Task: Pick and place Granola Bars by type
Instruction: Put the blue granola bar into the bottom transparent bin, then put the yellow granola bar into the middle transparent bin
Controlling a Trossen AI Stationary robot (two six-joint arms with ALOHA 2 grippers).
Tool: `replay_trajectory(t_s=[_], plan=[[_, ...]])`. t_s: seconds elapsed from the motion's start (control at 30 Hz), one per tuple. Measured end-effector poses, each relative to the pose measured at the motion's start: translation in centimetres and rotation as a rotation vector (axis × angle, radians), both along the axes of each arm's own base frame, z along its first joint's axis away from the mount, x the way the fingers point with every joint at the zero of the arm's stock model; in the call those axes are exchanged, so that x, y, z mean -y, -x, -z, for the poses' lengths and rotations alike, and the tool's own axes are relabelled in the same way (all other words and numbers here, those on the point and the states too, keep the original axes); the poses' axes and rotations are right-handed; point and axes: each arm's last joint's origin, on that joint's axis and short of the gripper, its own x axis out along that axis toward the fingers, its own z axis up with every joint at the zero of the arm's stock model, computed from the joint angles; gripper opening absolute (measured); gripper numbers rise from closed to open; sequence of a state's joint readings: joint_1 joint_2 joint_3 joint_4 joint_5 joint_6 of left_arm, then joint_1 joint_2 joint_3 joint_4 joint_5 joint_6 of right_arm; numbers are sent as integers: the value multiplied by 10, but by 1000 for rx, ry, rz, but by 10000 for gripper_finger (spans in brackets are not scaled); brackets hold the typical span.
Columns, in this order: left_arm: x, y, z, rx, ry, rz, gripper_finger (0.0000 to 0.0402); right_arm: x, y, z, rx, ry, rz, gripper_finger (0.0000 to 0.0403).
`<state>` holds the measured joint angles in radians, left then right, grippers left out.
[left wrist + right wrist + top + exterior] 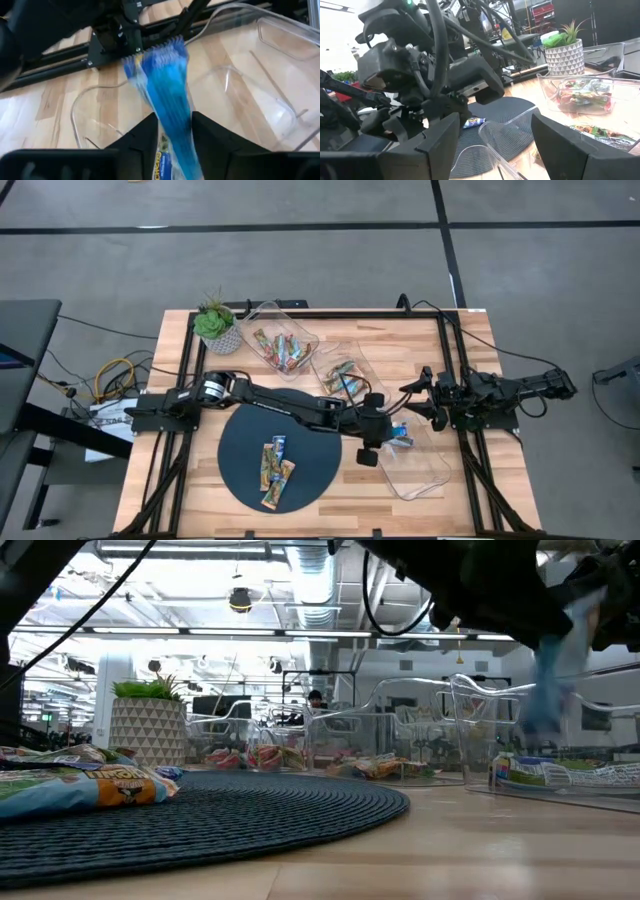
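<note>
My left gripper (388, 434) reaches over the near-right clear tray (425, 475) and is shut on a blue granola bar (165, 85). In the low view this bar (545, 680) hangs above the tray, where another bar (540, 772) lies flat. Three bars (275, 468) lie on the round dark mat (240, 450). The far tray (285, 348) and the middle tray (343, 375) each hold several bars. My right gripper (495, 150) waits open at the table's right side, facing the left arm. My left gripper pinches the blue bar between its two fingers (150, 135), on the wrapper's lower part (172, 132). The bar runs along the fingers and its crimped free end (157, 52) sticks out past them. It is lifted clear and hangs down over the tray.
A potted plant (215, 325) stands at the far left corner of the table. Black frame rails (455, 360) run along the table's sides. Cables lie off the left edge (110, 375). Bare wood shows near the front edge (360, 505).
</note>
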<state>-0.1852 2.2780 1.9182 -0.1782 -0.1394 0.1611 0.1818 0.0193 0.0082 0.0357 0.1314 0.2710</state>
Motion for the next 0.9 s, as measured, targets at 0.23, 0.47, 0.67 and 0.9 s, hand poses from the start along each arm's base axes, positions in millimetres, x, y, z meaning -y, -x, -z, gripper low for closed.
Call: replay_trajectory(t_s=[0.23, 0.47, 0.67, 0.9], plan=[[0, 0, -1, 5, 19, -18, 159, 0, 0, 0, 0, 0, 0, 244], [2, 1, -14, -21, 88, -85, 157, 0, 0, 0, 0, 0, 0, 244], [4, 6, -51, -62, 145, -128, 151, 0, 0, 0, 0, 0, 0, 244], [5, 12, -78, -72, 142, -187, 151, 0, 0, 0, 0, 0, 0, 244]])
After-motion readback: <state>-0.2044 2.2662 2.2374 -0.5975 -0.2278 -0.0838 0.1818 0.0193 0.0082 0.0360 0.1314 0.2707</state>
